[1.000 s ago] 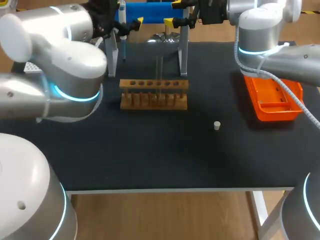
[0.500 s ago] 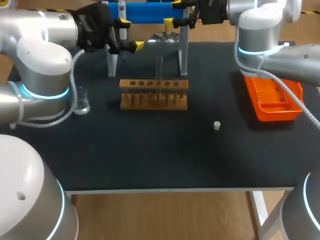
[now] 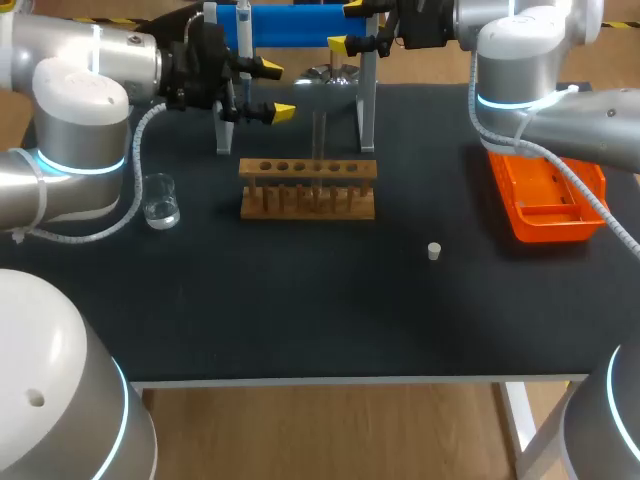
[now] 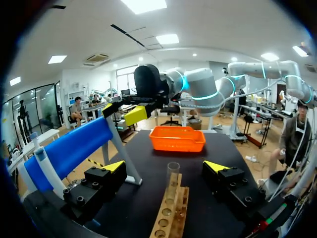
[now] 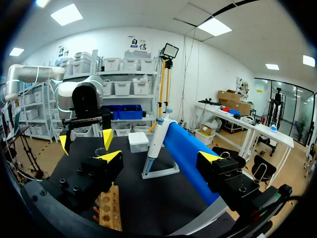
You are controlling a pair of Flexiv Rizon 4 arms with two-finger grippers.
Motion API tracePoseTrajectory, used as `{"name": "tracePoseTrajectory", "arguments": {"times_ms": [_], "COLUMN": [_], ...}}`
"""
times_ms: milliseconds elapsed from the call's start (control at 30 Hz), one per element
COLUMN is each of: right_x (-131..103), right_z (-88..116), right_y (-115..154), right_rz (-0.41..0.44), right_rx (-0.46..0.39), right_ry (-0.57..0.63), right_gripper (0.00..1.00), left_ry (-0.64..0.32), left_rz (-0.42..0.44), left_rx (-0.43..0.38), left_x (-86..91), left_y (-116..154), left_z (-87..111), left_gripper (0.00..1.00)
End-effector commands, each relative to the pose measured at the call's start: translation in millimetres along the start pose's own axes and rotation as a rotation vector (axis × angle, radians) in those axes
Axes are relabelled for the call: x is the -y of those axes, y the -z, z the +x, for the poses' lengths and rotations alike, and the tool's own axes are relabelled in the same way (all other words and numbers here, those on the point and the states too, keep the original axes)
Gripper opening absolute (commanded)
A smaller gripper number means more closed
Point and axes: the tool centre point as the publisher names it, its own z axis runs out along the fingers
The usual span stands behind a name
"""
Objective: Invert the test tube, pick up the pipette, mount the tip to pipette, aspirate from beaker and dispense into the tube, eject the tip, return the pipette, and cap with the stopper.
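Glass test tube (image 3: pixel 319 140): stands upside down in the wooden rack (image 3: pixel 308 190) at mid-worktop; the left wrist view shows its mouth downward.
Left gripper (image 3: pixel 277 90): hovers just behind the rack with its fingers spread wide, holding nothing. In its own view the tube stands ahead between the yellow tips and touches neither.
Pipette (image 3: pixel 244 35): hangs upright on the stand's blue bar (image 3: pixel 295 22) at the far edge of the worktop, close beside the left gripper.
Right gripper (image 3: pixel 345 27): sits at the right end of the blue bar with its fingers wide apart and nothing held. In its own view the bar runs ahead of it.
Beaker (image 3: pixel 160 201): clear, on the worktop to the left of the rack, near the left arm.
Stopper (image 3: pixel 434 251): small and pale, lies alone to the front right of the rack.
Orange tray (image 3: pixel 548 195): on the right side, under the right arm.
Worktop (image 3: pixel 300 310): black.
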Motion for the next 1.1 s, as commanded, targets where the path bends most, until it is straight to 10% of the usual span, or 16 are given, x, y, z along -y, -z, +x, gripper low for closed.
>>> {"name": "tracePoseTrajectory", "arguments": {"times_ms": [33,1100], "right_x": [-1,-1], "right_z": [-1,-1], "right_y": [1,1], "right_rz": [0.004,0.004], "right_rx": [-0.004,-0.004], "right_ry": [-0.001,-0.001], "right_gripper": [1.0,1.0], "left_ry": [0.001,-0.027], "left_rz": [-0.018,-0.291], "left_rx": [-0.028,-0.004], "left_x": [-4.6,-54.5], "left_y": [-17,-82], "left_z": [-3.4,13.6], "left_gripper": [1.0,1.0]}}
